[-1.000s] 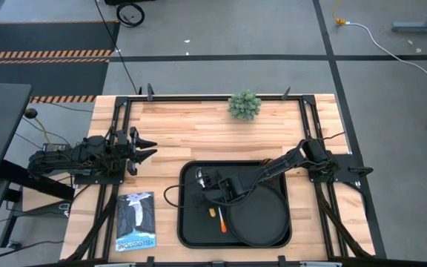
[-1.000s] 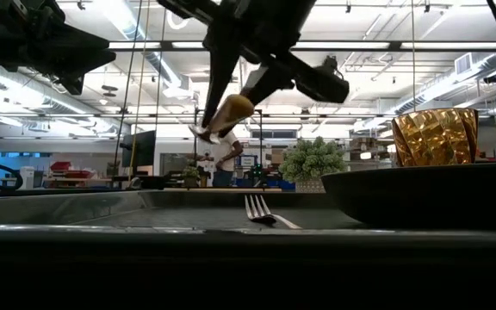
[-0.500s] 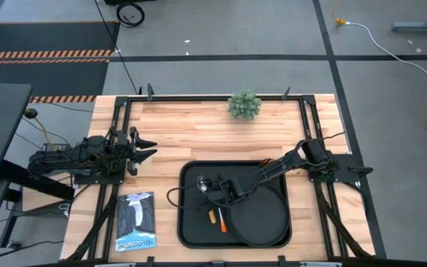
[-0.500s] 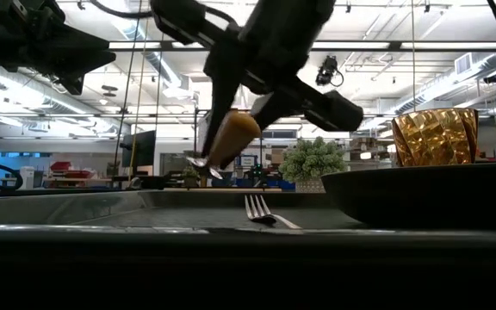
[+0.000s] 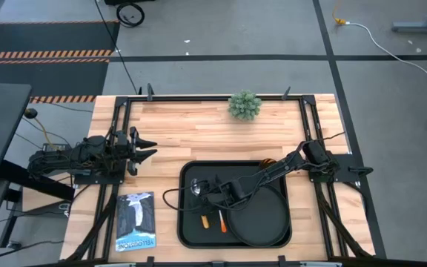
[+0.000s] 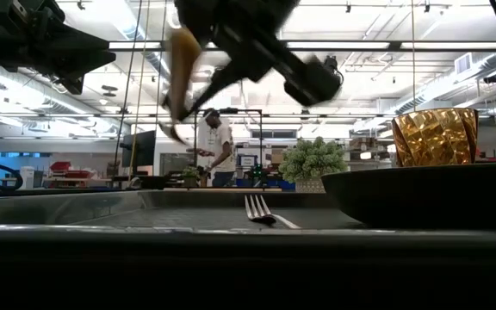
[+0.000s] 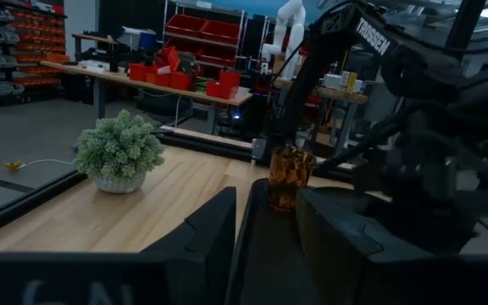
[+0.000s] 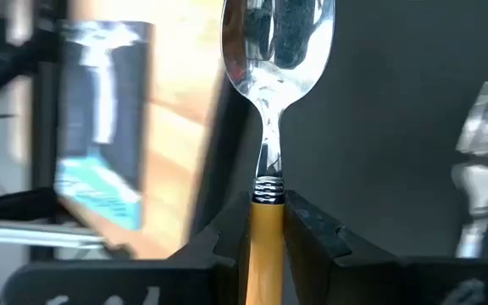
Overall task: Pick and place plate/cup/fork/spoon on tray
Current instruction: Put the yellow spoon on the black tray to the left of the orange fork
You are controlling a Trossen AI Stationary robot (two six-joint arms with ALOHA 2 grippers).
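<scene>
The black tray [image 5: 188, 231] lies at the table's near middle. The round black plate [image 5: 262, 219] sits in its right half. The fork [image 5: 222, 220] lies flat in the tray left of the plate, its tines [image 6: 257, 209] toward the far edge. The amber cup [image 6: 435, 136] stands upright beyond the plate's rim and also shows in the left wrist view [image 7: 291, 176]. My right gripper [image 5: 207, 191] is shut on the spoon [image 8: 276, 51] above the tray's left half. My left gripper [image 5: 148, 148] is open and empty over the table's left side. My right gripper pinches the spoon's orange handle [image 8: 265, 222] between its two fingers, at the end next to the metal neck. The handle lies along the fingers, and the bowl [image 5: 196, 187] sticks out past the fingertips. The spoon hangs steeply, bowl down [image 6: 175, 129], clear of the tray.
A small green potted plant [image 5: 245, 105] stands at the far edge. A blue booklet [image 5: 136, 221] lies left of the tray. Bare wood shows between the tray and the plant. A person [image 6: 220, 151] stands in the room beyond the table.
My right gripper has carried the spoon over the tray a little toward the table's near and left edges. It dipped, then rose, and has tipped, so the spoon now hangs steeper with its bowl down. The fork, plate and cup have stayed put.
</scene>
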